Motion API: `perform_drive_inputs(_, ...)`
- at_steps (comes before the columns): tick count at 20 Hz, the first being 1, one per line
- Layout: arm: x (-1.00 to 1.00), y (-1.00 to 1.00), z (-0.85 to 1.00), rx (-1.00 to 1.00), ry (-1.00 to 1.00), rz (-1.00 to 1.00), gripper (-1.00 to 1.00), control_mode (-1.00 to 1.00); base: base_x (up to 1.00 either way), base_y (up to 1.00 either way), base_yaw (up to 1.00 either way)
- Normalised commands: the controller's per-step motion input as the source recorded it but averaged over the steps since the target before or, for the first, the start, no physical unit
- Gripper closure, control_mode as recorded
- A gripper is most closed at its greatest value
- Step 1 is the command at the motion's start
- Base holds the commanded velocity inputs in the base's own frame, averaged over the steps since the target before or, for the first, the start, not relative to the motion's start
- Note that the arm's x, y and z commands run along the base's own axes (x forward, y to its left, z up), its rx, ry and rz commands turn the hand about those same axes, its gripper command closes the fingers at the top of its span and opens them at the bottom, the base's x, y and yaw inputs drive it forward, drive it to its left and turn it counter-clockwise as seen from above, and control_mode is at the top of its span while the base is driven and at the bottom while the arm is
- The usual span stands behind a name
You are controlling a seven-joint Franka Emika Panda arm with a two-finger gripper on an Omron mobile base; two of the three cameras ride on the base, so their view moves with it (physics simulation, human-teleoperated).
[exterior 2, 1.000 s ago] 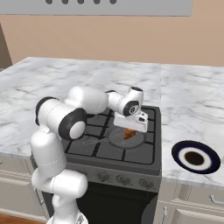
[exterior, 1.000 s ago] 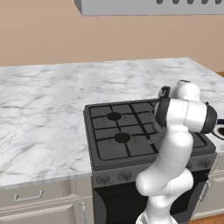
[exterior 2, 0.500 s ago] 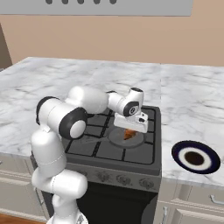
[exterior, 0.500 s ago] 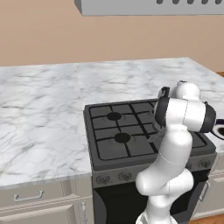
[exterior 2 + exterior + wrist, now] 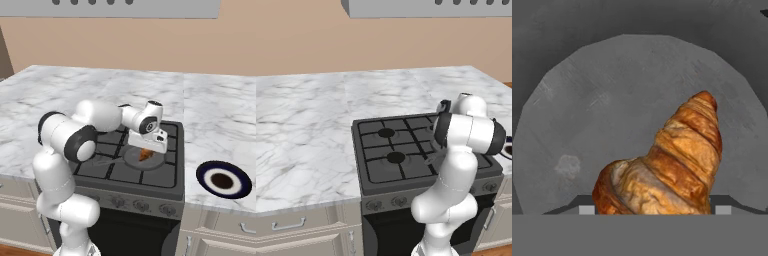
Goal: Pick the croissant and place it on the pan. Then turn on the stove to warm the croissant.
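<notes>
Marble worktop (image 5: pixel 215 115): carries a dark-rimmed bowl (image 5: pixel 223 180) right of the stove (image 5: pixel 131 165).
Stove: bears the pan (image 5: pixel 131 158) on its front right burner.
Tool (image 5: pixel 145 154): just above the pan, clasping the croissant (image 5: pixel 667 165) between its fingers.

So there's a white marble tabletop (image 5: pixel 306 130) running along a plain tan wall (image 5: pixel 381 45), with a grey range hood (image 5: pixel 135 7) up top. A dark-rimmed bowl (image 5: pixel 223 179) with a dark brown centre sits on the tabletop's right side. Pale cabinet drawers (image 5: pixel 291 225) with metal handles run underneath.
</notes>
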Motion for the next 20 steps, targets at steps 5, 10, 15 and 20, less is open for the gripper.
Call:
perform_drive_inputs(5, -0.45, 0.05, 0.0, 0.0, -0.04, 0.0, 1.0, -1.0, 0.0, 0.0, 0.0)
perform_drive_inputs(10, -0.29, 0.04, -0.09, 0.0, -0.05, 0.0, 1.0, -1.0, 0.0, 0.0, 0.0)
perform_drive_inputs(15, 0.02, 0.42, -0.37, 0.0, 0.0, 0.0, -1.0, -1.0, 0.0, 0.0, 0.0)
perform_drive_inputs(20, 0.08, 0.24, 0.01, 0.0, 0.02, 0.0, -1.0, -1.0, 0.0, 0.0, 0.0)
